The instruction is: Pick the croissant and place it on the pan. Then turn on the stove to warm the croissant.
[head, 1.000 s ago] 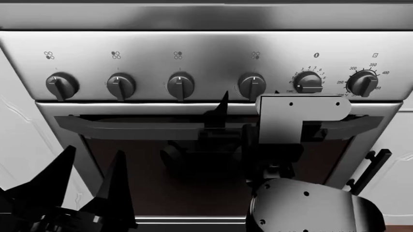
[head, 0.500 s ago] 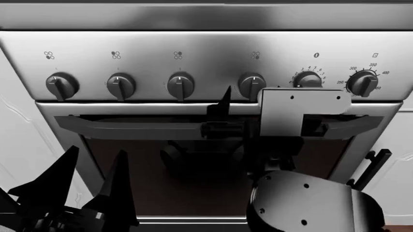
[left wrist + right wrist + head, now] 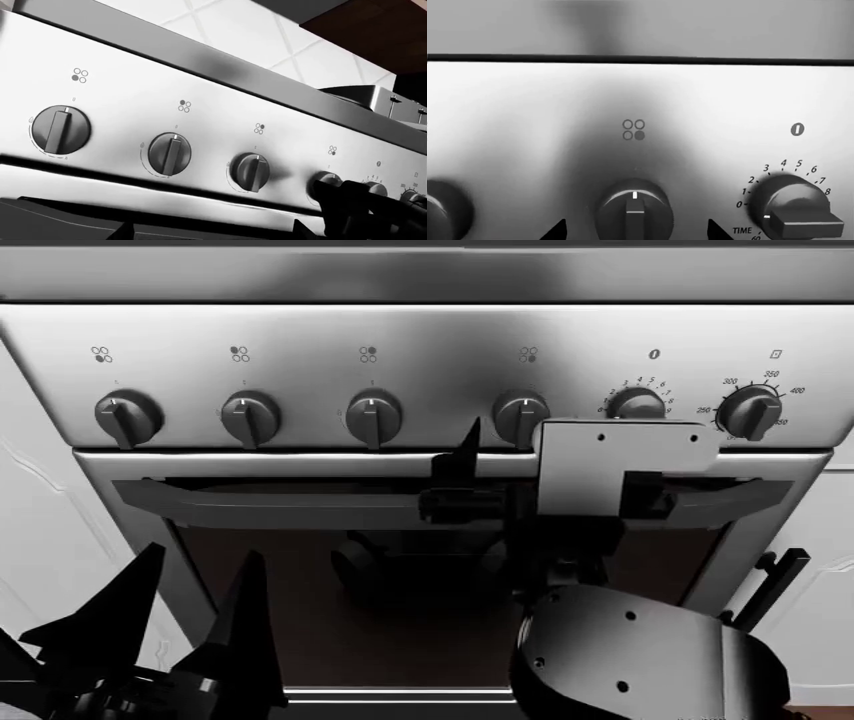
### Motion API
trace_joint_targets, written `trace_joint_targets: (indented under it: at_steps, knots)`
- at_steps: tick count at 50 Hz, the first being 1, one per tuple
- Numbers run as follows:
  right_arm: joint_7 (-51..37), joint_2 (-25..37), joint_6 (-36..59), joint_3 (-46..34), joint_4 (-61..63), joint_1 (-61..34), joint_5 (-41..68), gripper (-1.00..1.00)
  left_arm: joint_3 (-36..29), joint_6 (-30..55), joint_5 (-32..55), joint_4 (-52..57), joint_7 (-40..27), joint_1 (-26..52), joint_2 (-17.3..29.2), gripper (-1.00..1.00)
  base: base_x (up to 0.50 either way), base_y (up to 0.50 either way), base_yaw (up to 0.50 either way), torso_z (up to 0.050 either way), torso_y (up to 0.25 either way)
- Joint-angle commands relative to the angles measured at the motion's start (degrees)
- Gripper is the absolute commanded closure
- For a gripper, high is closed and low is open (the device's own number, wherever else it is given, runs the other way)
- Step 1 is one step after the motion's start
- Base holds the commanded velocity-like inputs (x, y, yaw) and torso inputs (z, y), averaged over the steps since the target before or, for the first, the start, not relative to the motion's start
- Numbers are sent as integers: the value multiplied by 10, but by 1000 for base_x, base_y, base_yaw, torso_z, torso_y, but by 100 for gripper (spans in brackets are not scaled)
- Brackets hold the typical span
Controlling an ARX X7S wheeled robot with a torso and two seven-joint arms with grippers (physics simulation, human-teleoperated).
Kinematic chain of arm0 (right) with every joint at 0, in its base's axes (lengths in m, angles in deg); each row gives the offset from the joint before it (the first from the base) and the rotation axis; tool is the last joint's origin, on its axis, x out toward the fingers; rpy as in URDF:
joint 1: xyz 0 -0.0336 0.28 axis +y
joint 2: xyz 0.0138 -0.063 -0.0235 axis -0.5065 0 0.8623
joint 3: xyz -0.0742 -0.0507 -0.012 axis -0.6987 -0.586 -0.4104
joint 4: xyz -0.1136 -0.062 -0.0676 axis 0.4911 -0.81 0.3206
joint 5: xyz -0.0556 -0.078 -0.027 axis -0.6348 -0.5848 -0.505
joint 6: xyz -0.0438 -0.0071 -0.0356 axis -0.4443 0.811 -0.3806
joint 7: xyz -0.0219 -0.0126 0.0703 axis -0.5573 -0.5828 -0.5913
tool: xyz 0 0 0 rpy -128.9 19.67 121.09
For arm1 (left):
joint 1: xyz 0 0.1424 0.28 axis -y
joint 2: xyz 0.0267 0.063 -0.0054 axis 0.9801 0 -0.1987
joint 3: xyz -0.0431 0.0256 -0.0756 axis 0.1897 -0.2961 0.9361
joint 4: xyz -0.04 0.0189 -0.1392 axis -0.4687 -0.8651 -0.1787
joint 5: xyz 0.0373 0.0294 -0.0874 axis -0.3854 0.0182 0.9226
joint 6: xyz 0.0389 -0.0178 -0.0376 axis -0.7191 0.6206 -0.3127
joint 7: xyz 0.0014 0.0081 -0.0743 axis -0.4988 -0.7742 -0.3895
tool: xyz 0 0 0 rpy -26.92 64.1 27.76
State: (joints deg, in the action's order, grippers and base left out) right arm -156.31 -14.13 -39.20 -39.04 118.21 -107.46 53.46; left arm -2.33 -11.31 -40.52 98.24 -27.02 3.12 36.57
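Head view shows the right gripper risen slightly over the last second, its bracket now covering the lower edge of the timer dial. Its fingers stand apart, open, on either side of the fourth burner knob just ahead, whose white mark points straight up, so I judge it still off. The rise suggests final alignment before closing on that knob. The left gripper hangs low and well away, prongs spread, empty. Beyond the knobs runs the stove front panel. Neither croissant nor pan is visible.
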Motion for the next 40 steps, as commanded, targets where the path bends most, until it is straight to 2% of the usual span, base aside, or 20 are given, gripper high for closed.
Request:
trace_joint_targets:
  at_steps: [1,37,38,40]
  knots:
    - [9,2,-4,-2,-10,-1,-7,-100,-1,0,-1,-1,0,-1,-1,-100,0,0,0,0,0]
    - [29,1,-15,-14,-33,-6,-27,-100,-6,4,4,-13,7,4,-8,-100,0,0,0,0,0]
    - [30,1,-14,-16,-33,-6,-29,100,-6,4,4,-14,7,4,-9,-100,0,0,0,0,0]
    - [32,1,-12,-22,-33,-7,-34,100,-6,4,4,-14,7,3,-9,-100,0,0,0,0,0]
